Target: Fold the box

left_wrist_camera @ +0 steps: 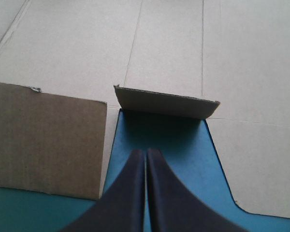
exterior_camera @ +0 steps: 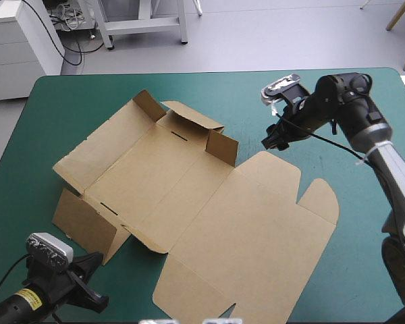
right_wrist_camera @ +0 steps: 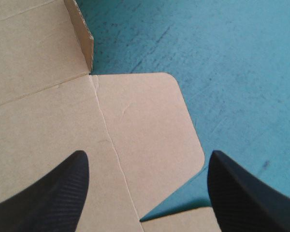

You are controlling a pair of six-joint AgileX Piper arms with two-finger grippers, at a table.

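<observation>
Find the box spread on the cover, lid flat, the far-end and left-side walls partly raised; judged early in the folding. At the box's near-left corner, see the left gripper pinched to a single point and aimed at a small upturned flap, likelier for nudging than grasping. Over the box's far-right edge, see the right gripper spread wide above the lid's rounded tab, seemingly ready to take it. Cannot tell its height over the board, but see no contact. Losing most of the box past both wrist views' edges; no seeing behind the raised walls.
</observation>
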